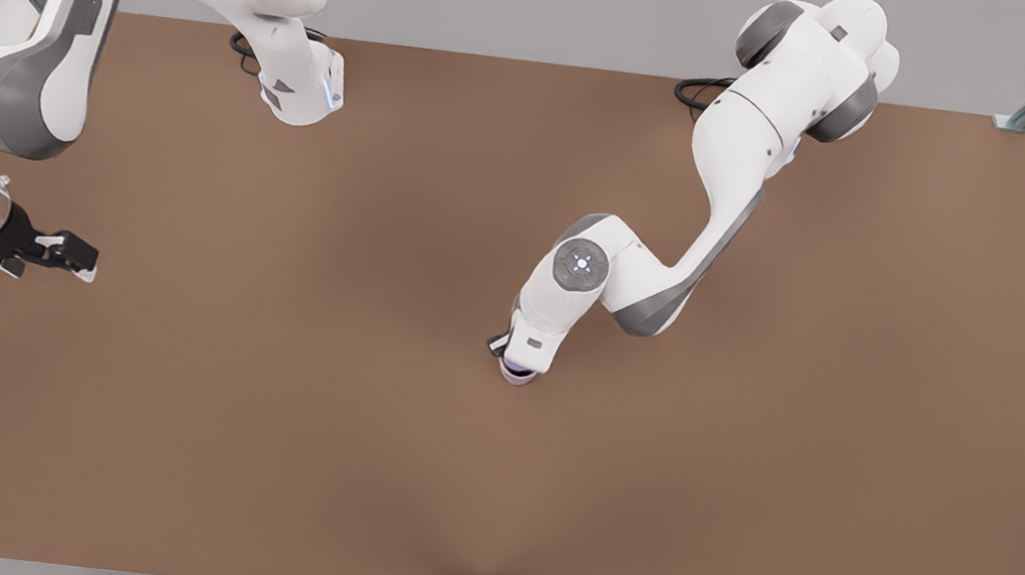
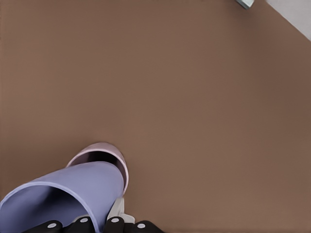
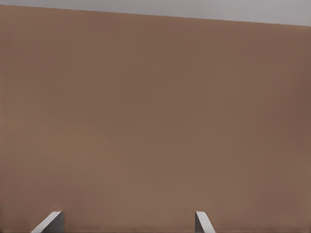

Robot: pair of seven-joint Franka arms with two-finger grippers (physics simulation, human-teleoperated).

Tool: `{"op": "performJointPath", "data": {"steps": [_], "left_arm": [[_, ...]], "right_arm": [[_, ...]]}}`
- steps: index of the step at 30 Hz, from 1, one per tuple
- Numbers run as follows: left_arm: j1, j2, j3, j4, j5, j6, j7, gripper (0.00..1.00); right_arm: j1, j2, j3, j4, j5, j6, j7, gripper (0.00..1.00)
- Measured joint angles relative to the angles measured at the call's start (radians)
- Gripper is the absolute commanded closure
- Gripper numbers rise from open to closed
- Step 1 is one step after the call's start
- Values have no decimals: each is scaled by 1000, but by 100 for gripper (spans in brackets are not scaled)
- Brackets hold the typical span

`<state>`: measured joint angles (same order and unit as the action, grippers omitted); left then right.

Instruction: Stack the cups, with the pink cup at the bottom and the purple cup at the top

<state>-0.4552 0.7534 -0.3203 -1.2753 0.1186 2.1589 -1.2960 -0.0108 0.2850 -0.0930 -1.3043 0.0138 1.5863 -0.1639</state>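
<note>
**Q:** Where do things stand with the cups?

**A:** My left gripper (image 1: 517, 360), near the middle of the brown table (image 1: 854, 426), is clamped on the purple cup (image 2: 63, 199), holding it right over the pink cup (image 2: 104, 155). The pink cup stands upright on the table, mouth up. The purple cup's base reaches the pink cup's rim, so I judge nesting has begun; seating and release remain.

**Q:** Which way does the purple cup point?

**A:** In my left wrist view its long axis runs from the wide mouth, close to the camera, down to its narrow base at the pink cup's mouth.

**Q:** And your other arm?

**A:** My right gripper (image 1: 61, 252) waits at the front view's left edge, fingers (image 3: 48, 222) apart, holding nothing.
</note>
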Motion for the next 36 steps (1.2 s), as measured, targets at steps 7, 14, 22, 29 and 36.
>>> {"op": "performJointPath", "data": {"steps": [7, 14, 22, 29, 36], "left_arm": [[1, -2, 1, -11, 1, -6, -21, 79], [0, 0, 2, -13, 22, 7, -29, 0], [0, 0, 2, -14, 34, -4, -39, 0], [2, -38, 2, 12, 36, -43, -53, 0], [254, -172, 88, 68, 3, -319, 96, 0]], "right_arm": [[0, 0, 1, 1, 0, -8, -1, 0], [1, 0, 1, 1, -1, -9, -1, 0], [2, 9, 1, 1, 0, -9, 0, 0], [2, 11, 1, 1, 2, -8, 1, 0], [2, 11, 1, 1, 2, -8, 2, 0]]}}
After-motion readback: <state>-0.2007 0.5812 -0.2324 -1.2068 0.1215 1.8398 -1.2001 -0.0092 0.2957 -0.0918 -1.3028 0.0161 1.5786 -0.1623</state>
